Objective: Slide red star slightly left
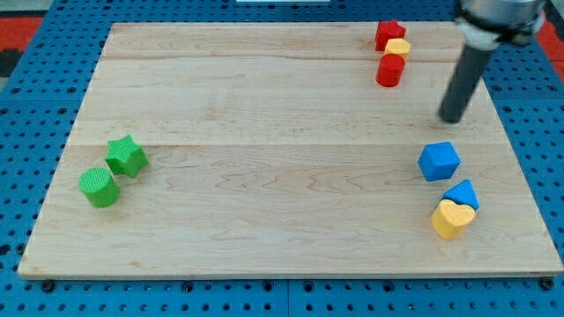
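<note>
The bench [264,114], a pale wooden board over a blue pegboard [26,106], fills nearly the whole view. The dark rod [464,79] comes down from the view's top right, and my tip [452,119] stands on bare wood near the board's right side. The arm carries no pincer, so there are no jaws to call open or closed; the rod touches no block.

Up and to the view's left of my tip sits a tight column of three blocks. The red star [389,33] is the topmost, close to the board's upper edge (its points are hard to make out at this size). Just below it and touching it lies a small yellow block [398,47], its shape unclear, and below that stands a red cylinder [390,70], the nearest of the three to my tip, yet apart from it.

Below my tip, slightly to the view's left, rests a blue cube [439,161]. Further down sits a blue block [462,193], roughly triangular, with a yellow heart [452,219] pressed against its lower left.

Far across the board towards the view's left, well apart from my tip, a green star [127,156] touches a green cylinder [99,187] at its lower left.
</note>
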